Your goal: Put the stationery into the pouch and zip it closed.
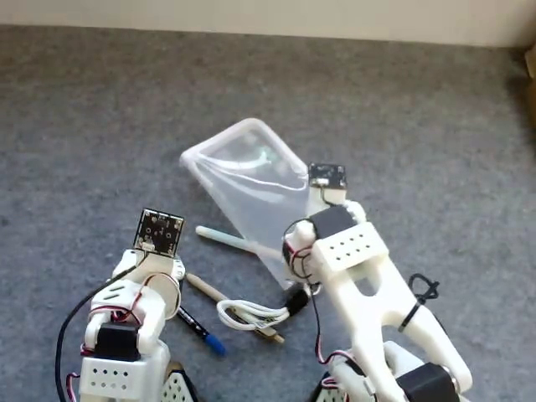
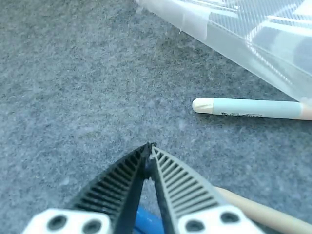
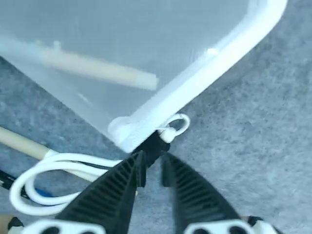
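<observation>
Grey felt worktop: right hand by white cable's black end, next to floppy, likely slippery clear plastic pouch; left hand clenched empty.

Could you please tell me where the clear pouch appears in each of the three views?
High view: the pouch lies mid-table, ahead of both arms.
Left wrist view: the pouch sits beyond the teal pen.
Right wrist view: the pouch lies just ahead of the right gripper.
Shared landmark: the beige stick.
</observation>
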